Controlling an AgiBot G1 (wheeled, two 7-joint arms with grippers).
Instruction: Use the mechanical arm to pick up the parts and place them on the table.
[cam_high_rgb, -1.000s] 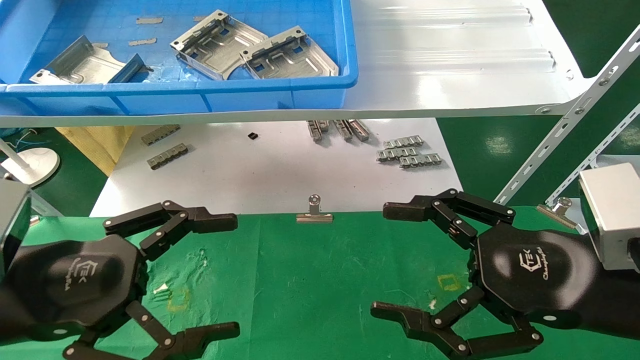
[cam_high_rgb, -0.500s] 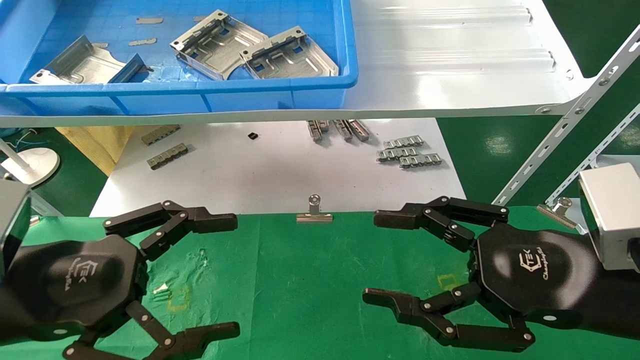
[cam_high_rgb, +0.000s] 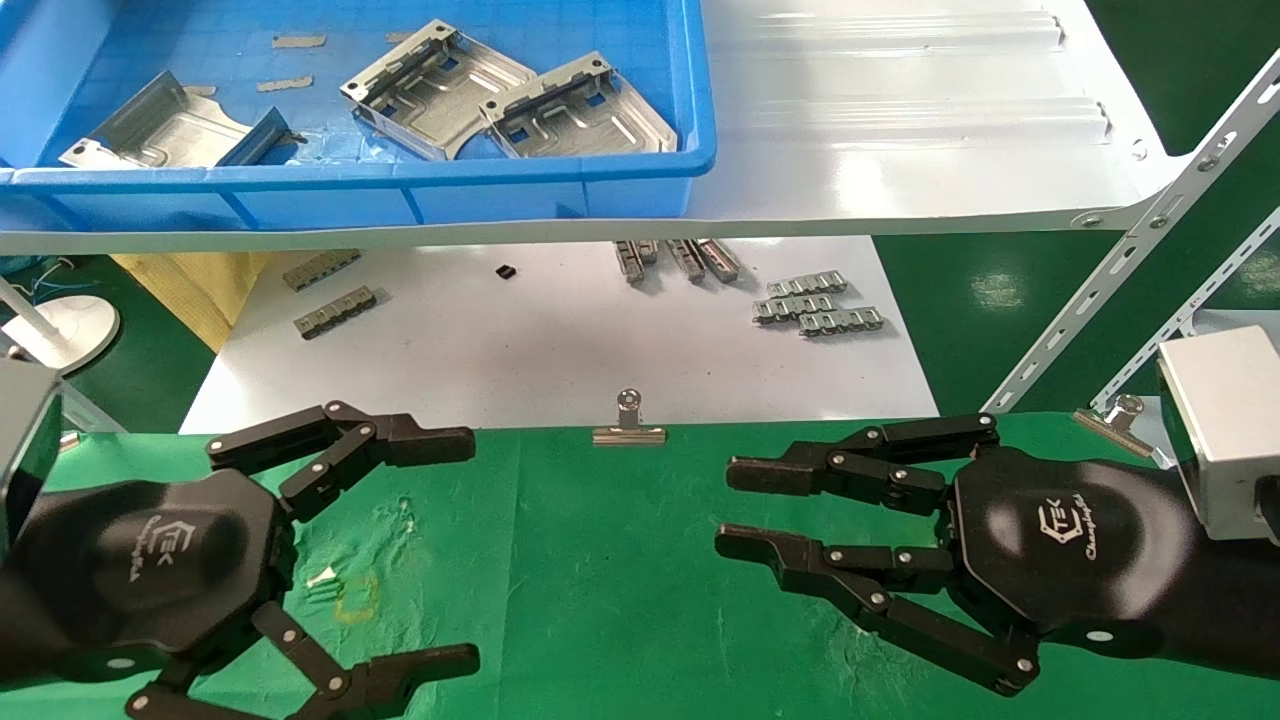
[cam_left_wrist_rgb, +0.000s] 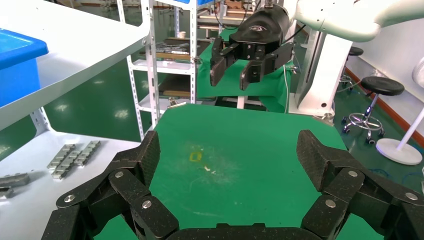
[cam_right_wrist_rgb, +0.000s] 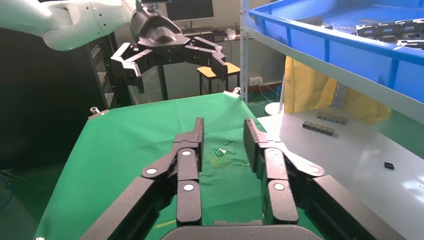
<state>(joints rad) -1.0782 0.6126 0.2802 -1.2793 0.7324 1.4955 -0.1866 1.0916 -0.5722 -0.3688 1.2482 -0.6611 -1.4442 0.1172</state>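
Reach not begun: both glossy black hexagonal grippers over the green-cloth desk (cam_high_rgb: 600, 560), nothing grasped.

I note the left gripper (cam_high_rgb: 440, 545) with jaws spread wide, released; the right gripper (cam_high_rgb: 735, 510) with jaws narrowed but holding nothing. I count three silver-grey stamped sheet-metal plates (cam_high_rgb: 578, 110) lying in one blue plastic bin (cam_high_rgb: 560, 195) on the white shelf, well apart from both. I judge I should lift the left arm clear over the bin wall, then descend onto a plate's bent-up edge.
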